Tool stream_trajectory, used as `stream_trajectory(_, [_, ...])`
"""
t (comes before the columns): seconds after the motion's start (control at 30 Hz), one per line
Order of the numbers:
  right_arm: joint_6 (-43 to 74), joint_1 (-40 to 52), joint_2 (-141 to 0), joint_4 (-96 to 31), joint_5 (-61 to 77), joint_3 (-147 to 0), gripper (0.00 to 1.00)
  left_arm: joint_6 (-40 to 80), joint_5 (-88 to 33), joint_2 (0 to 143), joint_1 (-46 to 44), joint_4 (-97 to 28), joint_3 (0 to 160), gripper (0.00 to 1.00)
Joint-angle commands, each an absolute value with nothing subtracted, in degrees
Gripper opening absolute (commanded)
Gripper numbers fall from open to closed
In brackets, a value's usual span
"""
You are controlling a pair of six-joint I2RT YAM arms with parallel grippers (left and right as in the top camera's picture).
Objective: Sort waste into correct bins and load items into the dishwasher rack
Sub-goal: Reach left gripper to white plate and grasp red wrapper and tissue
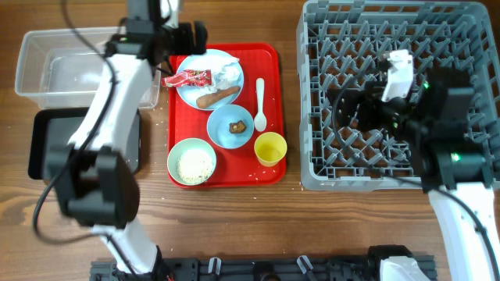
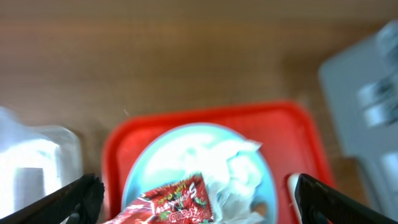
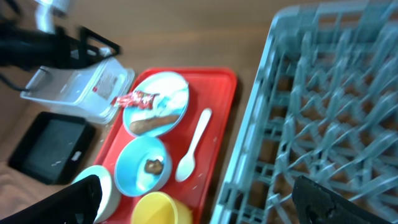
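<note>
A pale blue plate (image 1: 209, 78) on the flat red serving tray (image 1: 269, 58) holds a red snack wrapper (image 1: 188, 77), crumpled white tissue (image 1: 229, 73) and a brown sausage stick (image 1: 218, 97). My left gripper (image 2: 199, 199) is open above the plate, its fingers still well clear of the wrapper (image 2: 168, 202). The pale blue bowl (image 1: 230, 126) holds a brown food lump (image 1: 237, 126). The pale green bowl (image 1: 191, 162) holds rice. A yellow cup (image 1: 270, 148) and white spoon (image 1: 260, 103) lie beside them. My right gripper (image 3: 199, 199) is open, over the grey dishwasher rack (image 1: 312, 94).
A clear plastic tub (image 1: 35, 62) stands at the back left with a black tray (image 1: 43, 144) in front of it. The left arm reaches across both. The tray sits between the bins and the rack.
</note>
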State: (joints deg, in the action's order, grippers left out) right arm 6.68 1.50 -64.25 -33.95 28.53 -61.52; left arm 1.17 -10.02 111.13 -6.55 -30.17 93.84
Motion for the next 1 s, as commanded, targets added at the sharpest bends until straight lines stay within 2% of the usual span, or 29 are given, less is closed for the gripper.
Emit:
stream_trajectory(0.0, [11.1, 1.4, -68.1, -34.6, 33.2, -62.7, 1.0, -1.3, -11.6, 117.5, -7.0, -30.0, 94.8, 1.0])
stream_trajectory(0.07, [11.1, 1.4, -69.6, -34.8, 33.1, -62.7, 1.0, -1.4, -13.1, 119.3, -7.4, -30.0, 94.8, 1.0])
stream_trajectory(0.27, [11.1, 1.4, -72.0, -35.4, 33.1, -62.7, 1.0, -13.4, -13.9, 123.5, -10.9, -30.3, 94.8, 1.0])
stream_trajectory(0.53, [11.1, 1.4, -72.0, -36.1, 33.1, -62.7, 1.0, -13.0, -2.9, 127.3, -13.3, -31.1, 94.8, 1.0])
stream_trajectory(0.77, [11.1, 1.4, -72.0, -36.1, 33.1, -62.7, 1.0, -11.1, -1.8, 130.3, -13.1, -30.9, 94.8, 0.98])
stream_trajectory(0.8, [11.1, 1.4, -72.0, -36.1, 32.9, -62.7, 1.0, -10.2, -1.9, 131.0, -13.1, -30.8, 94.8, 0.87])
stream_trajectory(0.9, [11.1, 1.4, -72.0, -36.1, 32.9, -62.7, 1.0, -9.8, -2.1, 132.2, -13.3, -30.9, 94.8, 0.29])
stream_trajectory(0.97, [11.1, 1.4, -72.0, -36.1, 32.9, -62.7, 1.0, -9.8, -2.1, 132.9, -13.3, -30.9, 94.8, 0.12])
